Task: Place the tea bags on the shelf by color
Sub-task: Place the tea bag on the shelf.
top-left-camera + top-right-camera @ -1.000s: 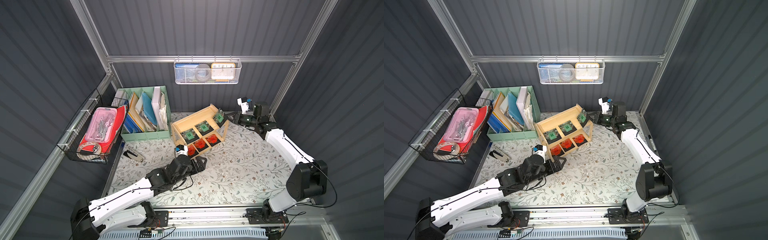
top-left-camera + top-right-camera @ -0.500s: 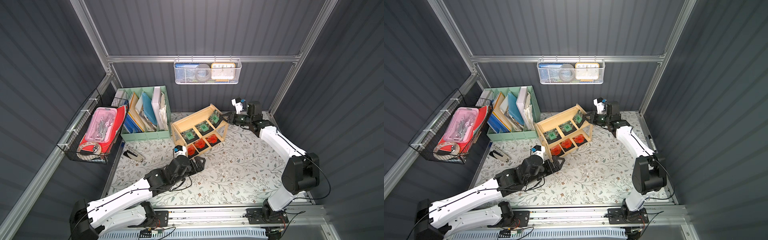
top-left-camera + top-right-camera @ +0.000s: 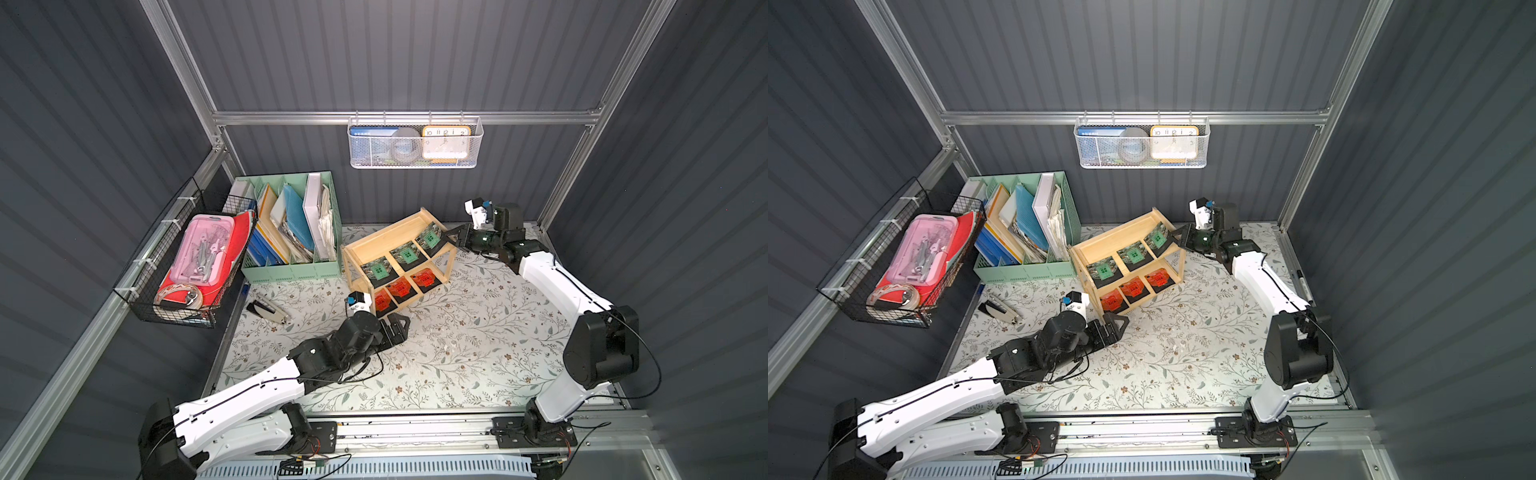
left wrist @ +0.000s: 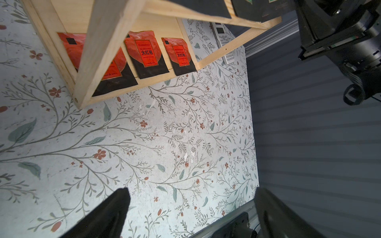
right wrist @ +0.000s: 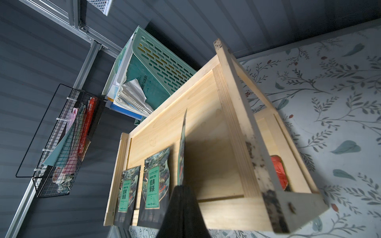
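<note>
Green tea bag (image 5: pixel 182 148) | clamped in right gripper (image 5: pixel 181 188) | at shelf (image 5: pixel 206 115) top tier

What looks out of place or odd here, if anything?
One green tea bag is not lying flat: the right gripper, shut on it, holds it tilted over the top tier of the shelf. Its end rail bears dark stains.
</note>
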Controlling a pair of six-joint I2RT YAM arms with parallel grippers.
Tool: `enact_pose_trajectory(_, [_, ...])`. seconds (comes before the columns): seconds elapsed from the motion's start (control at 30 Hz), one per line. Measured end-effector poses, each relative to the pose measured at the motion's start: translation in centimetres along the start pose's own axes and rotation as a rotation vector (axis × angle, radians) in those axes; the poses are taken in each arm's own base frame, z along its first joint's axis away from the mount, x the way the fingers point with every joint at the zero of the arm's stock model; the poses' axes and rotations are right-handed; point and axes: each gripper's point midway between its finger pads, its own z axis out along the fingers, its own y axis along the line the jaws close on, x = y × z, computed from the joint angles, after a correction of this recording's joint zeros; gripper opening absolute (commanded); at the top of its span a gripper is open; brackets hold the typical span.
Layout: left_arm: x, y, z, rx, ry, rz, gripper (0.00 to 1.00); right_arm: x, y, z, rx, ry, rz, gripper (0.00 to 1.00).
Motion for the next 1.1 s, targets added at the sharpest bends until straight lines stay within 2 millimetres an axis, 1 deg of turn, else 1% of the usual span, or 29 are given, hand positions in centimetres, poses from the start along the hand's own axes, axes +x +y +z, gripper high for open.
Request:
enact_pose_trajectory(0.17, [0.0,0.0,0.0,-0.001,0.0,0.001,1.0,-0.1,-0.4,0.2,0.01,0.0,0.016,0.03])
enact_pose_trajectory(0.23, [0.0,0.0,0.0,-0.001,0.0,0.001,1.0,0.0,-0.7,0.3,0.016,0.004,0.026,0.06])
enact_pose_trajectory(0.5, [0.0,0.1,0.0,-0.001,0.0,0.001,1.0,0.0,-1.4,0.5,0.039,0.001,0.051,0.14])
enact_pose_trajectory(0.7, [0.1,0.2,0.0,-0.003,0.001,0.001,1.0,-0.3,-1.6,0.4,0.052,-0.006,0.054,0.19])
enact_pose_trajectory(0.83, [0.1,0.2,-0.1,-0.001,0.0,0.001,1.0,-0.6,-1.4,0.3,0.055,-0.012,0.051,0.21])
enact_pose_trajectory(1.1, [0.0,0.2,-0.2,0.001,-0.001,0.0,1.0,-0.6,-1.8,0.3,0.076,-0.015,0.057,0.22])
